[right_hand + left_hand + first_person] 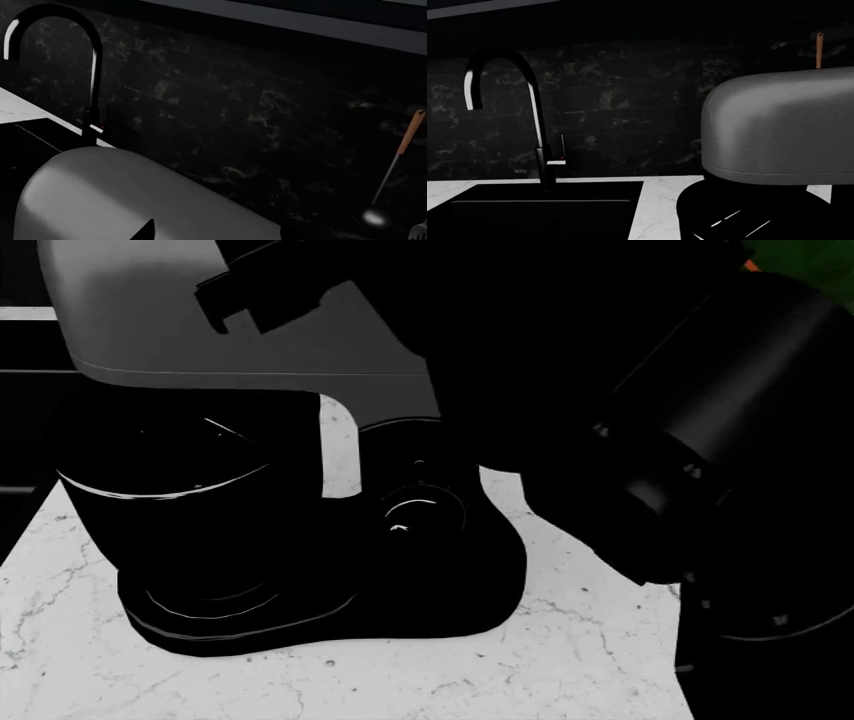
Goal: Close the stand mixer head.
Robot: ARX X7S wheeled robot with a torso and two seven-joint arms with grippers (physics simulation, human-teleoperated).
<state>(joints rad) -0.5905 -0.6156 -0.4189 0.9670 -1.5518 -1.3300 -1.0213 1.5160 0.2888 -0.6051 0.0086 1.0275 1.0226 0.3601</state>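
The stand mixer head (174, 330) is a matte grey rounded block lying low and roughly level over the black bowl (174, 510). The round dial knob (411, 510) shows on the glossy black base. My right arm reaches in from the right, and its gripper (254, 290) rests on top of the head. Its jaws merge into black there. The right wrist view shows the head (100, 200) close below and one black fingertip (148, 231) against it. The left wrist view shows the head (780, 125) from the side, above the bowl (747, 215). The left gripper is out of view.
A black gooseneck faucet (527, 100) stands over a dark sink (540, 210) to the mixer's left, and also shows in the right wrist view (93, 75). A ladle with a wooden handle (393, 170) hangs on the dark backsplash. The mixer stands on a white marble counter (400, 680).
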